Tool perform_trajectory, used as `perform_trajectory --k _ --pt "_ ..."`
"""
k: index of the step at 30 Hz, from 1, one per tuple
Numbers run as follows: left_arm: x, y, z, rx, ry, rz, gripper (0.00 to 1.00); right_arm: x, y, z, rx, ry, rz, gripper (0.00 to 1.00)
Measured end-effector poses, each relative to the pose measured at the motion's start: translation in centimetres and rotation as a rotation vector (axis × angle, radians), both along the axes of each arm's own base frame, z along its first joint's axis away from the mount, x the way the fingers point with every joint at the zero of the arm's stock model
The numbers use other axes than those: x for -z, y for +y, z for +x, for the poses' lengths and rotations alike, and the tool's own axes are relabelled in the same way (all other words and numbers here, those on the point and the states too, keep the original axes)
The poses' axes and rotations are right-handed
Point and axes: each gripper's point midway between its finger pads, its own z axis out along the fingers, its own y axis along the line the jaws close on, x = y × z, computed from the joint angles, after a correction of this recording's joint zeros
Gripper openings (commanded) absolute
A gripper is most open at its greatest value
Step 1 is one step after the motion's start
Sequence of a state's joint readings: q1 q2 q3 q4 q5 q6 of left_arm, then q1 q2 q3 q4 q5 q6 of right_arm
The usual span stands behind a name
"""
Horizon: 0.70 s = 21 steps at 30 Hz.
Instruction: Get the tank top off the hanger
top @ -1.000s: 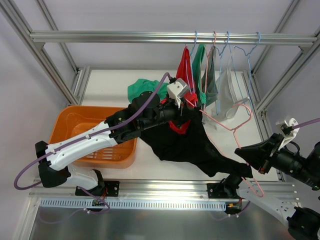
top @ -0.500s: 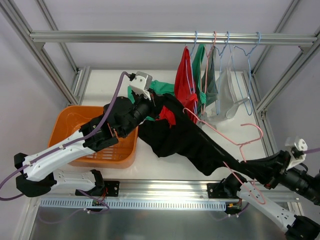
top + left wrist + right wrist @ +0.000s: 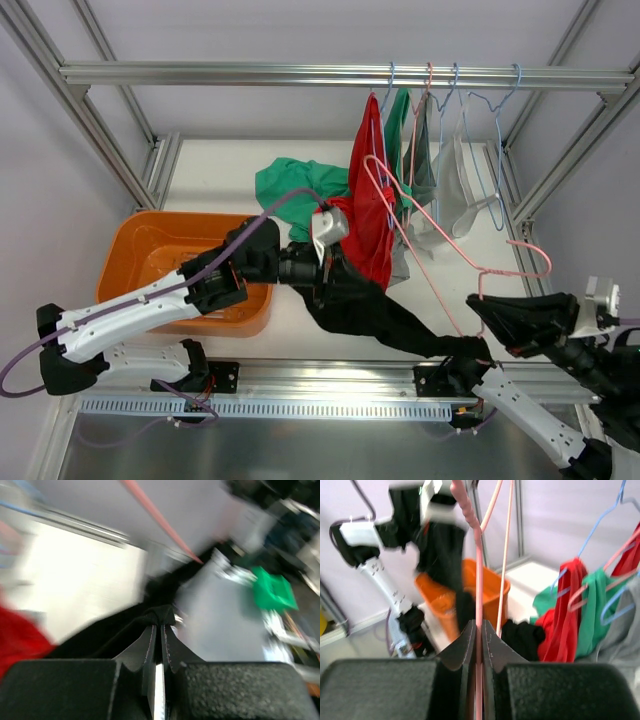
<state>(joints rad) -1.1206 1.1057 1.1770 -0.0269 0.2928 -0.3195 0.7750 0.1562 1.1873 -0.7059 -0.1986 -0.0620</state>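
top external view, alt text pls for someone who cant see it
The left claw pinches a black tank top that trails toward the right claw, which grips a pink hanger. An orange bin sits at left; other garments hang from a rail behind.

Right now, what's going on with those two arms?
The left hand is shut on the black top, holding it near the orange bin. The right hand is shut on the pink hanger, out to the right. The top stretches from the left hand toward the right arm; whether it has fully cleared the hanger is hard to tell.
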Motion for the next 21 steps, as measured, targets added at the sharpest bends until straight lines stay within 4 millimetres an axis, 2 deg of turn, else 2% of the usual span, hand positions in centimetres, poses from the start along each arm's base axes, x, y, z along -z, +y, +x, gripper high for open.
perform_trajectory --k 3,6,7,9,12,14,15,16,17,18,19,20,21 --pt "2.7 -0.3 -5.6 0.261 0.033 0.019 0.0 -1.0 2.0 2.2 0.008 -0.073 0.048 0.0" --pt "6.9 0.4 -9.0 0.397 0.085 0.079 0.0 -2.7 3.7 3.7 0.001 -0.143 0.11 0.0" --pt "8.7 0.7 -9.1 0.383 0.108 0.11 0.0 -3.3 4.1 4.1 -0.001 -0.157 0.123 0.0" --pt "12.5 1.5 -7.8 0.266 0.157 0.188 0.0 -4.6 4.6 4.7 0.004 -0.161 0.129 0.0" --pt "17.8 3.6 -3.8 -0.037 0.211 0.327 0.0 -6.8 4.5 5.8 0.045 -0.136 0.123 0.0" --pt "20.5 5.2 -1.4 -0.22 0.234 0.4 0.01 -8.0 4.4 6.4 0.079 -0.131 0.134 0.0" --pt "21.5 5.9 -0.6 -0.286 0.243 0.428 0.09 -8.2 4.4 6.7 0.089 -0.124 0.133 0.0" --pt "22.6 6.7 0.2 -0.354 0.249 0.461 0.22 -8.0 4.5 7.0 0.096 -0.104 0.121 0.0" --pt "23.4 7.4 0.8 -0.408 0.255 0.492 0.49 -7.6 4.7 7.4 0.101 -0.069 0.097 0.0" --pt "24.0 8.1 1.3 -0.456 0.259 0.515 0.68 -7.2 4.9 7.8 0.107 -0.03 0.068 0.0" --pt "24.3 8.6 1.8 -0.501 0.263 0.528 0.93 -6.8 5.3 8.3 0.113 0.013 0.035 0.0" --pt "24.5 9.2 2.2 -0.548 0.27 0.538 0.99 -6.5 5.7 8.8 0.119 0.054 0.013 0.01" --pt "24.4 9.5 2.4 -0.571 0.271 0.536 0.99 -6.1 6.2 9.5 0.128 0.093 -0.008 0.0"
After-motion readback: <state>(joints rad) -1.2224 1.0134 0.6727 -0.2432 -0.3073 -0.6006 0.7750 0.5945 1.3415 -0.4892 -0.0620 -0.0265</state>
